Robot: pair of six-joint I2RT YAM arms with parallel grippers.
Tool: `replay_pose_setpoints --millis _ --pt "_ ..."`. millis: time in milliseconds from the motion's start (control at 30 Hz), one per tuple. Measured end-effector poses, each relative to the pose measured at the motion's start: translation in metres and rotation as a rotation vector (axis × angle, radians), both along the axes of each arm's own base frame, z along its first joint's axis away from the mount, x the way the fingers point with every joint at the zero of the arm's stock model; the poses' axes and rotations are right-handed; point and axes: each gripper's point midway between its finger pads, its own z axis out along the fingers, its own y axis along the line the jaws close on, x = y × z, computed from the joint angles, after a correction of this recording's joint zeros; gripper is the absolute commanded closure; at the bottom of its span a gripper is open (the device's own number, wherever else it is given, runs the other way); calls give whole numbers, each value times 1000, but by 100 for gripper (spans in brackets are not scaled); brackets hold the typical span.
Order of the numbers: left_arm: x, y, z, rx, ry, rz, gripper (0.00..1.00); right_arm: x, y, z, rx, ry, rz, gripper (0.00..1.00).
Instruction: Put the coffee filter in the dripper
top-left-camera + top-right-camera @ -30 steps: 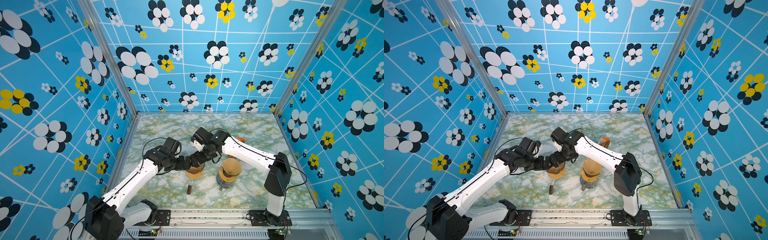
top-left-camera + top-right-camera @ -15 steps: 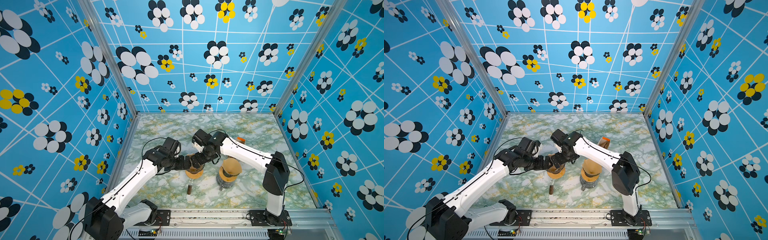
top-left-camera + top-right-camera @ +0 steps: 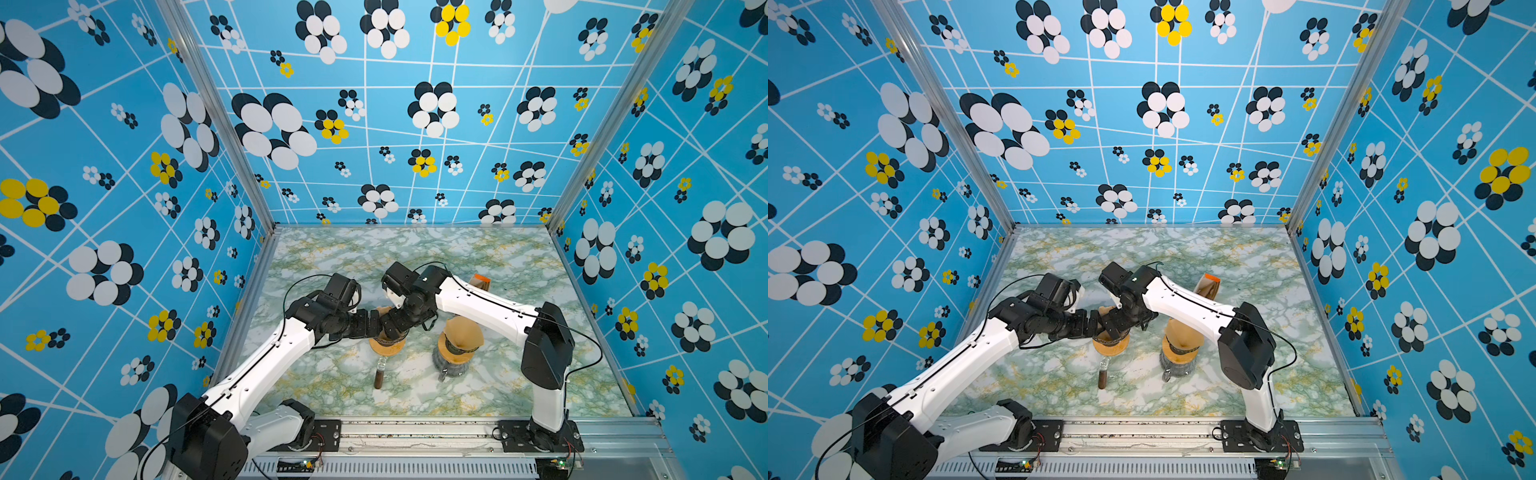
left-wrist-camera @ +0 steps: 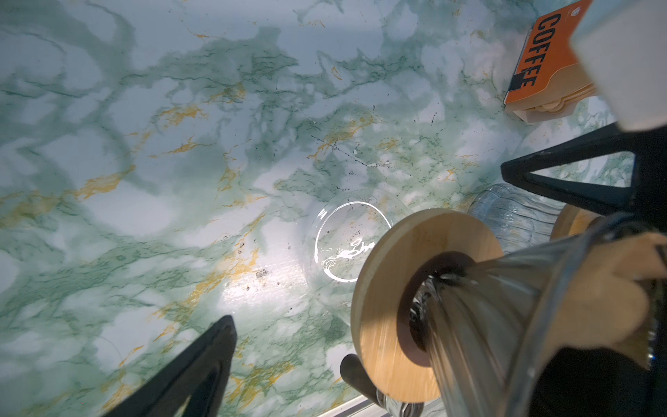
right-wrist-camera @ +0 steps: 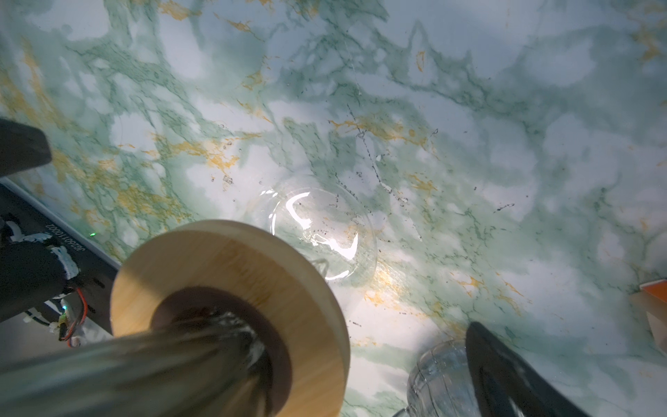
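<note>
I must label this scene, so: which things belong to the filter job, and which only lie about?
Job: dripper with wooden collar; paper filter in its mouth.
Lying about: second dripper with its own filter; orange COFFEE packet.

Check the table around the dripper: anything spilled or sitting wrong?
Yes. Small dark specks are scattered over the marble table beside the dripper, like spilled grounds, though I cannot tell what they are. The brown filter in the dripper seems to poke above its rim on one side rather than sitting evenly.
</note>
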Motion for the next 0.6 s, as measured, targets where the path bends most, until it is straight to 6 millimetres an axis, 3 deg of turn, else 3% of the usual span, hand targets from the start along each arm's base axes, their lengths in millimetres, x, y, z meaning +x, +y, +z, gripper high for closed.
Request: replay_pose_setpoints --millis 600 --pt "1 1 -1 4 -3 2 1 -9 7 9 40 46 48 2"
